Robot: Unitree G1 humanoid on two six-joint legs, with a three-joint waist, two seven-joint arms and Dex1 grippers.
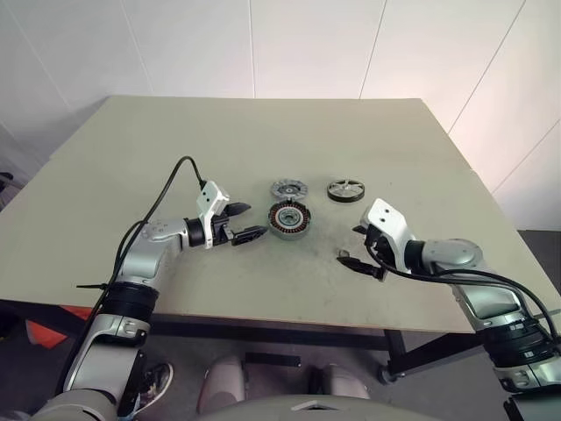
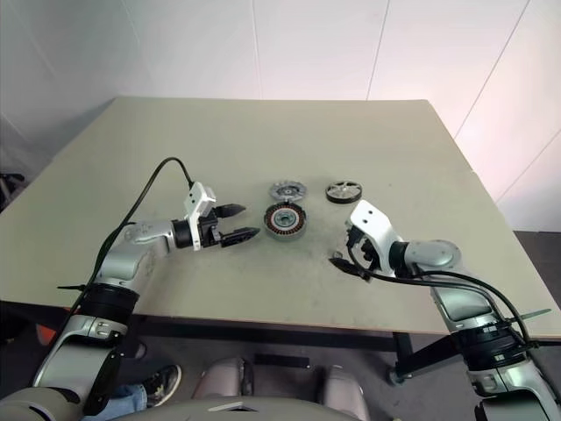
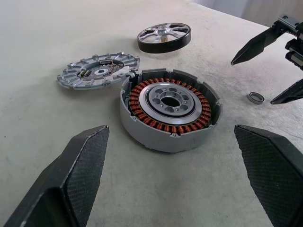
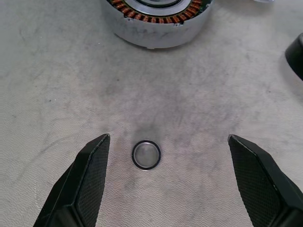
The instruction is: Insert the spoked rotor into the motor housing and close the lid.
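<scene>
The motor housing (image 1: 289,219), a grey round shell with copper-red windings and a silvery centre, lies open on the table's middle. Just behind it lies the lid (image 1: 288,189), a grey ribbed disc. To the lid's right lies the spoked rotor (image 1: 346,190), black-rimmed with silver spokes. My left gripper (image 1: 254,220) hovers open just left of the housing, pointing at it, nothing between its fingers (image 3: 85,165). On the housing's right my right gripper (image 1: 351,245) is open too, tilted down over a tiny metal ring (image 4: 146,154) that lies between its fingertips without touching them.
The beige table (image 1: 175,158) has wide bare room on the left and at the back. Its front edge runs just under both arms. A black cable (image 1: 166,189) loops up from the left wrist. White walls stand behind the table.
</scene>
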